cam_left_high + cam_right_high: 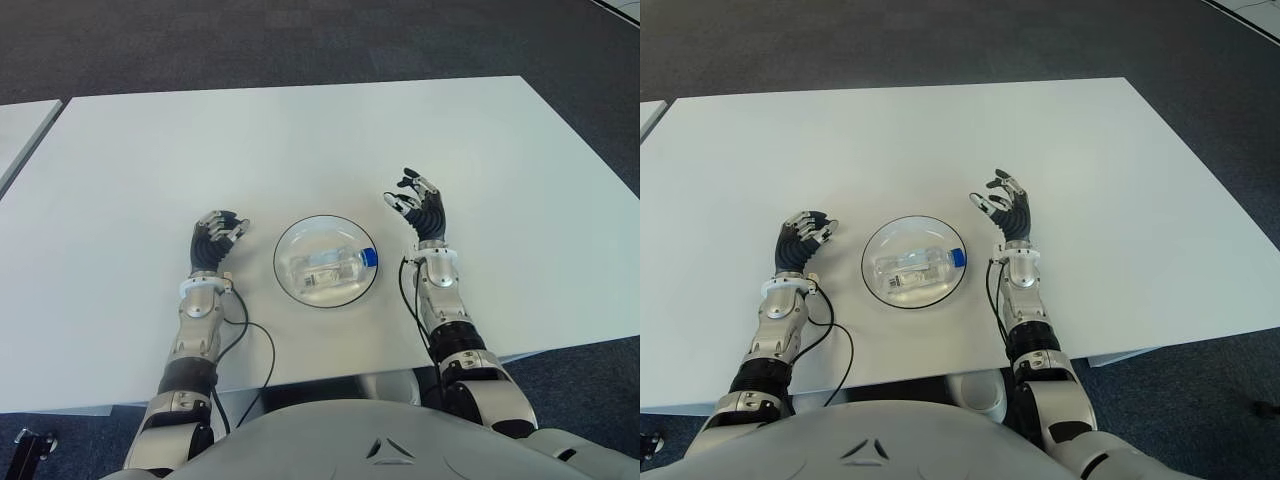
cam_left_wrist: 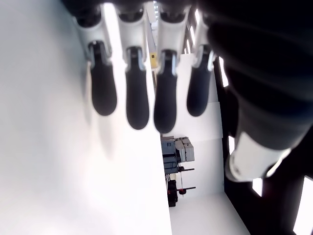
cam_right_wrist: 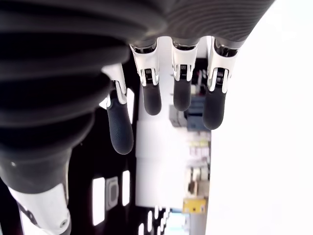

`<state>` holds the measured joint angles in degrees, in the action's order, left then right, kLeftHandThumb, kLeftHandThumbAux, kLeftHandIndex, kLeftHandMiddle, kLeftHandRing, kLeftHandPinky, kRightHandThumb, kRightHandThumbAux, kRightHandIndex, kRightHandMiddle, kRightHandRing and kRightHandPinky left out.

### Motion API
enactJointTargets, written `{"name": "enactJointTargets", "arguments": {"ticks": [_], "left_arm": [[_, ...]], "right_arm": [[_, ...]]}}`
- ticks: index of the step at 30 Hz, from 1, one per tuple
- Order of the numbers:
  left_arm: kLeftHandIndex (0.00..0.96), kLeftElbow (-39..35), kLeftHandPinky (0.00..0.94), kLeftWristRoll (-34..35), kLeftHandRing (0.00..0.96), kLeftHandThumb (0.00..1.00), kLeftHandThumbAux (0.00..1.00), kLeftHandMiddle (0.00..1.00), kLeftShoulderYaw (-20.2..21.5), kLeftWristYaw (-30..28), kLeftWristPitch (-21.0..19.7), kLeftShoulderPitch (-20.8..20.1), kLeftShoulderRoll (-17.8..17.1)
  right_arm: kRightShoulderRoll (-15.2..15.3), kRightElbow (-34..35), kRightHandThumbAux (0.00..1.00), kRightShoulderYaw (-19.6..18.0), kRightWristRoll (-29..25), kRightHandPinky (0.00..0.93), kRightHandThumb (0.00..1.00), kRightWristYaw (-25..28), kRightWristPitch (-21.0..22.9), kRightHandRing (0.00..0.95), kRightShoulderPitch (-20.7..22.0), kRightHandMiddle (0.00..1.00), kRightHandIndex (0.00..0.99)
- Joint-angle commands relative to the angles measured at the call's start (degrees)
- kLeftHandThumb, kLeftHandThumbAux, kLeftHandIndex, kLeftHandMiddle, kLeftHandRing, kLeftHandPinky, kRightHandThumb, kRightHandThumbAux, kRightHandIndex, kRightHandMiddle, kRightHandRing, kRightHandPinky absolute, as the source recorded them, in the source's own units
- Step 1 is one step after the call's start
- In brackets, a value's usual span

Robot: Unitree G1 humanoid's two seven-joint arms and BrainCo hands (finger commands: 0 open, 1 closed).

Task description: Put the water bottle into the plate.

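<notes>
Left eye view: bottle [image 1: 330, 264] lies in plate [image 1: 326, 262], cap at 3 o'clock. Left hand [image 1: 215, 236] at plate's 9, right hand [image 1: 418, 207] at 2; left curled, right open, both empty.

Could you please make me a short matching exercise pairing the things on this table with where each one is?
Things:
1. water bottle
2. plate
3. left hand
4. right hand

Places:
a. on the white table, between the two hands
b. to the plate's right, fingers open, holding nothing
c. lying on its side inside the plate, blue cap toward the right hand
d. to the plate's left, fingers curled, holding nothing

Pairs: 1-c, 2-a, 3-d, 4-b
</notes>
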<state>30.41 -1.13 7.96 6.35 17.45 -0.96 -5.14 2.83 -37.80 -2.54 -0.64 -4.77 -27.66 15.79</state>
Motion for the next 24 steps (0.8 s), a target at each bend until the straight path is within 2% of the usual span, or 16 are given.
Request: {"name": "enactJointTargets", "arguments": {"ticks": [1,10,24], "left_arm": [[0.427,4.0,0.470,0.2,0.479,0.701,0.720,0.486,-0.5,-1.0,-4.1,3.2,0.6],[0.427,3.5,0.469,0.2,0.476,0.702,0.720,0.482,-0.6,-1.1,-4.4,3.4,0.4],[0.428,3.5,0.474,0.7,0.482,0.702,0.719,0.486,-0.4,-1.6,-4.0,3.6,0.5]], "right_arm": [[0.3,-1.6,0.729,0.0,-1.0,0.679,0.703,3.8,1.0,0.653,-1.3,0.637,0.434],[0.6,-1.6,0.730,0.2,0.6,0.675,0.702,4.9,5.5,0.683,-2.3,0.681,0.435],[0.2,-2.1,0.730,0.5,1.2,0.677,0.701,4.8,8.3,0.686,-3.6,0.689,0.434]]}}
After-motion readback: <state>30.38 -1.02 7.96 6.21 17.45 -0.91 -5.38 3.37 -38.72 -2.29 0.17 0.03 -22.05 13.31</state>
